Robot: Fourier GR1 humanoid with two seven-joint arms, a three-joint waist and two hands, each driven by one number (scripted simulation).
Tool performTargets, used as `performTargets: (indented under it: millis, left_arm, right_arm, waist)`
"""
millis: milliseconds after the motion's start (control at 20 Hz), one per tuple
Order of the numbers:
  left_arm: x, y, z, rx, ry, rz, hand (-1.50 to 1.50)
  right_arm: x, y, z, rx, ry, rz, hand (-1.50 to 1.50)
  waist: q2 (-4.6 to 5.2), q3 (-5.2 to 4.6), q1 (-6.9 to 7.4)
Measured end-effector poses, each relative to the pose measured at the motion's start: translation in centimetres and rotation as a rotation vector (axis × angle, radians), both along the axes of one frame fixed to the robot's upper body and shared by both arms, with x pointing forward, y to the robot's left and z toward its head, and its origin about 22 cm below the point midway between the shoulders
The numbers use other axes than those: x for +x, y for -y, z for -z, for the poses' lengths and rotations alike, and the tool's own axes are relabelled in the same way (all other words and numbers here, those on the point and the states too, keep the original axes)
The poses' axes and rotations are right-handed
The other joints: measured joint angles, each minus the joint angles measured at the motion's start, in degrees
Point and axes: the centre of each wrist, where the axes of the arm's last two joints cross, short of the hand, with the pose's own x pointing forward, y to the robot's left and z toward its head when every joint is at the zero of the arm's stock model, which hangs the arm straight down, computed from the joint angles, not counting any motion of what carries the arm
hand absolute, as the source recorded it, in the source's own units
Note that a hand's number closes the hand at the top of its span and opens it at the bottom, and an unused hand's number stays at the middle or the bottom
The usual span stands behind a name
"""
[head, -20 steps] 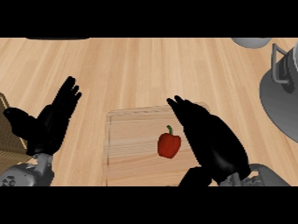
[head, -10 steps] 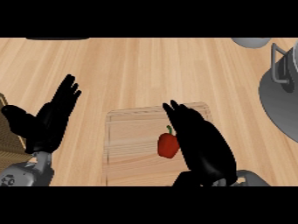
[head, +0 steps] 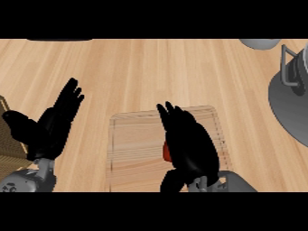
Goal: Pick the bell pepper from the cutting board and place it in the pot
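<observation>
My right hand (head: pixel 188 142) is palm down, fingers stretched straight ahead and close together, with my grey right forearm (head: pixel 233 182) just behind it. Well to its left my left hand (head: pixel 49 128) rests open, fingers straight, thumb spread outward.

pepper (head: pixel 165 152) mostly under r hand (head: pixel 188 140)

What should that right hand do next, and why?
Probably curl its fingers round the pepper. The right hand hangs open over the board and hides most of the pepper, so only a red sliver shows. Nothing is gripped yet, and the pot stands off to the right.
</observation>
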Motion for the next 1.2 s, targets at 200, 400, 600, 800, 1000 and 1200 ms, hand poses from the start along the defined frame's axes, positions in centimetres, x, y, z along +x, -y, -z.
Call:
performTargets:
  millis: [200, 400, 600, 800, 1000, 1200]
  left_arm:
    - [0.3, -0.4, 0.3, 0.003, 0.005, 0.002, 0.0]
    - [0.6, -0.7, 0.1, 0.001, 0.005, 0.0, 0.0]
    - [0.3, -0.7, 0.1, 0.002, 0.003, 0.006, 0.0]
    - [0.4, -0.1, 0.0, 0.0, 0.003, 0.004, 0.0]
    - [-0.2, -0.4, 0.3, -0.001, 0.001, 0.011, 0.0]
    - [0.2, -0.6, 0.2, -0.011, 0.0, 0.008, 0.0]
  right_arm:
    - [0.9, -0.4, 1.4, -0.044, -0.024, 0.037, -1.5]
    - [1.4, -0.5, 2.7, -0.084, -0.043, 0.06, -1.5]
    - [2.4, -0.5, 3.9, -0.116, -0.074, 0.069, -1.5]
    - [2.8, -1.0, 5.4, -0.17, -0.11, 0.071, -1.5]
    - [3.9, -0.6, 6.1, -0.201, -0.14, 0.087, -1.5]
    - [3.8, -0.6, 6.8, -0.218, -0.163, 0.086, -1.5]
  waist:
    - [0.05, -0.01, -0.02]
    - [0.06, 0.01, -0.02]
    - [0.07, 0.02, 0.09]
    - [0.08, 0.02, 0.13]
    - [0.06, 0.02, 0.18]
    - [0.07, 0.03, 0.06]
